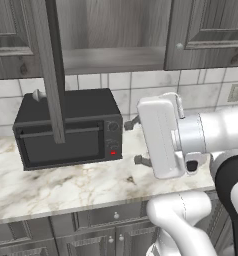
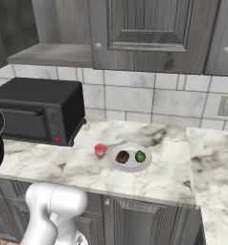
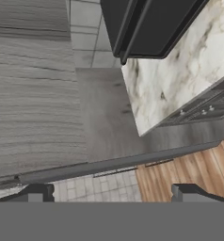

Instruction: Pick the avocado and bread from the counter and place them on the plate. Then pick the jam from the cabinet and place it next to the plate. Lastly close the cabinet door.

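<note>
bread [image 2: 122, 156] and avocado [image 2: 140, 156] lie on plate [image 2: 130, 164]; jam [image 2: 100, 150] stands just beside it. cabinet door [image 1: 50, 70] stands open. gripper [image 3: 109, 192] open, empty.

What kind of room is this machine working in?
A kitchen, rendered rather than real: a black countertop oven sits on a white marble worktop, grey wood-grain wall cabinets hang above, and a small round white plate holds food.
</note>
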